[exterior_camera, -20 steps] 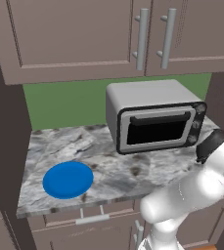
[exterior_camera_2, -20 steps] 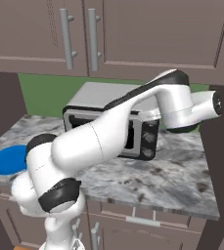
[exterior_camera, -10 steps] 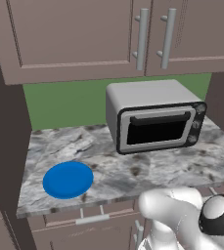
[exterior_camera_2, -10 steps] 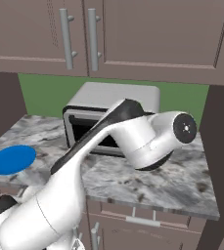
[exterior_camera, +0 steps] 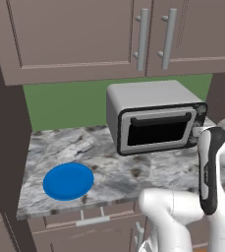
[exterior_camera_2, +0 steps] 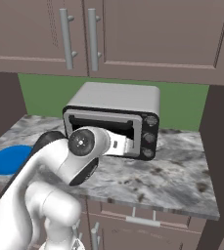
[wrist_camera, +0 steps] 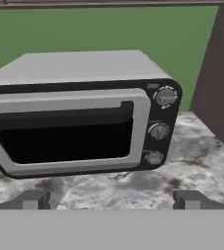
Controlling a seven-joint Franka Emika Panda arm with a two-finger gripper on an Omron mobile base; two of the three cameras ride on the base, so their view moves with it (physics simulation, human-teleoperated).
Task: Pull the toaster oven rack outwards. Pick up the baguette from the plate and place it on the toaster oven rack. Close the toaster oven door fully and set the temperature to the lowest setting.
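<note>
The toaster oven [exterior_camera: 155, 118] stands at the back of the counter, silver-grey with a dark front. Its door [wrist_camera: 67, 132] is shut, the dark bar handle [wrist_camera: 59, 119] along the top edge, and the rack is hidden behind the dark glass. Three knobs [wrist_camera: 158, 131] run down the right-hand panel. The round blue plate [exterior_camera: 68, 181] lies bare on the counter's left; the baguette is out of view. My gripper [wrist_camera: 112, 200] hovers low over the counter a short way before the door, open, its fingertips [wrist_camera: 33, 199] wide apart with nothing between them.
Grey stone counter [exterior_camera_2: 172, 171] extends in front and right of the oven. A dark brown wall panel [wrist_camera: 218, 73] rises close on the oven's right. Wall cabinets with bar handles [exterior_camera: 142, 42] hang above. My arm [exterior_camera_2: 86, 144] crosses in front of the oven's left half.
The arm has swung down from high on the right, and the hand now faces the oven door from close by. Oven and plate have not moved.
</note>
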